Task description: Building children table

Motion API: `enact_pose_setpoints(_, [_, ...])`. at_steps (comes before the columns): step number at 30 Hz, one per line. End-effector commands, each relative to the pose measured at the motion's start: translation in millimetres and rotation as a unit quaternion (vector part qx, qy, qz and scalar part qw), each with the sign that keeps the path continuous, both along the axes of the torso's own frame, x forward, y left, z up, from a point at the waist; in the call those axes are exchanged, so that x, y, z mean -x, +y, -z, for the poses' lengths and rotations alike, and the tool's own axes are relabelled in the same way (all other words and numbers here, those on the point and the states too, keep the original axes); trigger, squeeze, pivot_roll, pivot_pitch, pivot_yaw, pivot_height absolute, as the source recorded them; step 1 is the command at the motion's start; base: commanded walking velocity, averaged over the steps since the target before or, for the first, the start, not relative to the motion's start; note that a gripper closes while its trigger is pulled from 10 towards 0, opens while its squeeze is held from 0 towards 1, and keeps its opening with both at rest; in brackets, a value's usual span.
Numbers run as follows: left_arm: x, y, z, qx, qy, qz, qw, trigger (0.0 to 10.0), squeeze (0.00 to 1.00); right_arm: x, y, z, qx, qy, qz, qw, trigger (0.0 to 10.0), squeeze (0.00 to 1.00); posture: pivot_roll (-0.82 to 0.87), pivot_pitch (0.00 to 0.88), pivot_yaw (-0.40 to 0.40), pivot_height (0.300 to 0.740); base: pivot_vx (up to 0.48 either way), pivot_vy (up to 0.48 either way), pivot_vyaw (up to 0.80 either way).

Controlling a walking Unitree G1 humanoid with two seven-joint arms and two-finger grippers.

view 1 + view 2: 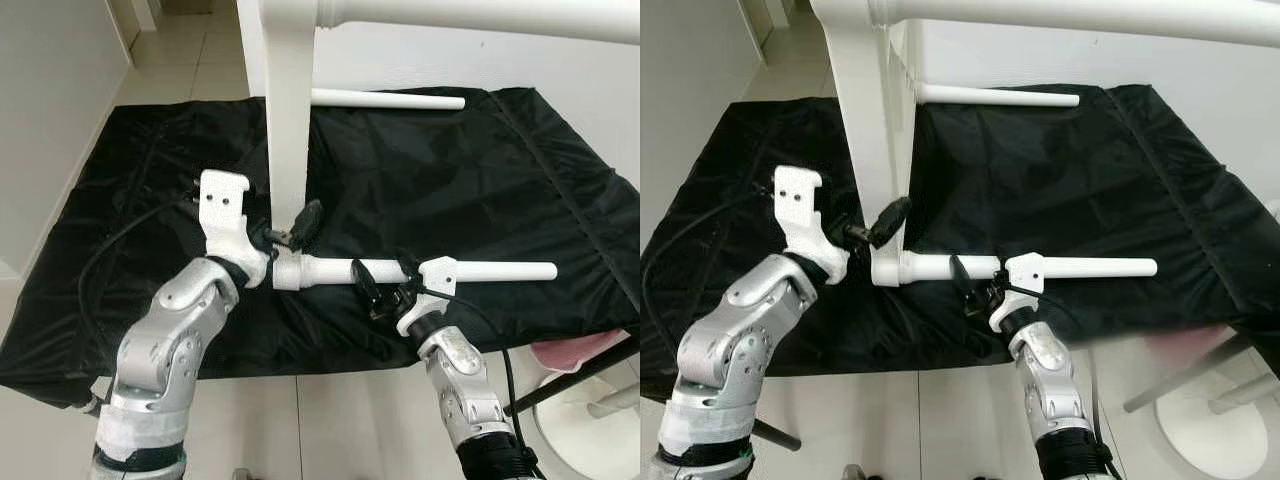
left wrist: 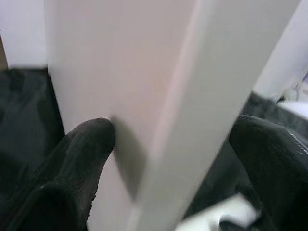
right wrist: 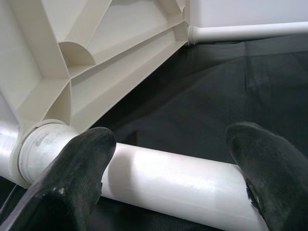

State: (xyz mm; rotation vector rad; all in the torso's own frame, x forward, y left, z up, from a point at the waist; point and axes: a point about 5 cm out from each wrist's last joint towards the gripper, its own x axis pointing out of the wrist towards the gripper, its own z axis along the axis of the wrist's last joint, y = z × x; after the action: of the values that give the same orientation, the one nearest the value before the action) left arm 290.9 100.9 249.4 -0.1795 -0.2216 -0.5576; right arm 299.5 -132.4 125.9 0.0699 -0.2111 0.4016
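**Tabletop on edge, leg at its lower corner**

Stands upright on the black sheet (image 1: 450,170): white tabletop (image 1: 290,110). Left gripper (image 1: 290,232) spread astride its edge, one finger (image 2: 82,159) touching. Right gripper (image 1: 385,285) spread over the white leg (image 1: 500,271) socketed at the tabletop's lower corner. Second leg (image 1: 390,99) behind the tabletop.

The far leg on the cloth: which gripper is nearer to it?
Left. The left gripper is at the upright tabletop edge, closer to the far leg. The right gripper straddles the near leg, further away.
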Motion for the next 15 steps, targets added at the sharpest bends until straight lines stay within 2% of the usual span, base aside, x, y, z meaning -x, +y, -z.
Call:
enact_pose_setpoints(1, [-1.1,3.5,-3.2,0.004,0.000,-0.026,1.000,10.0,0.00,0.7,0.1,3.7,0.002,0.008,0.001,1.000,10.0,0.00,0.00,0.104,0.044,0.740,0.000,0.000,0.00])
enact_pose_setpoints(4, [-6.3,2.3,-19.4,0.018,-0.019,-0.051,0.998,10.0,0.00,0.8,-0.4,4.1,0.002,0.009,0.003,1.000,10.0,0.00,0.00,0.102,0.042,0.740,0.000,0.000,0.00])
enact_pose_setpoints(8, [-11.3,-2.0,-30.8,0.024,-0.027,-0.075,0.997,10.0,0.00,-0.1,-0.6,4.3,0.002,0.009,0.005,1.000,10.0,0.00,-0.01,0.093,0.039,0.740,0.000,0.000,0.00])
enact_pose_setpoints(15, [-17.2,-12.0,-31.4,0.009,-0.017,-0.095,0.995,10.0,0.00,-2.9,-0.8,2.6,0.001,0.007,0.007,1.000,10.0,0.00,-0.01,0.083,0.036,0.740,0.000,0.000,0.00])
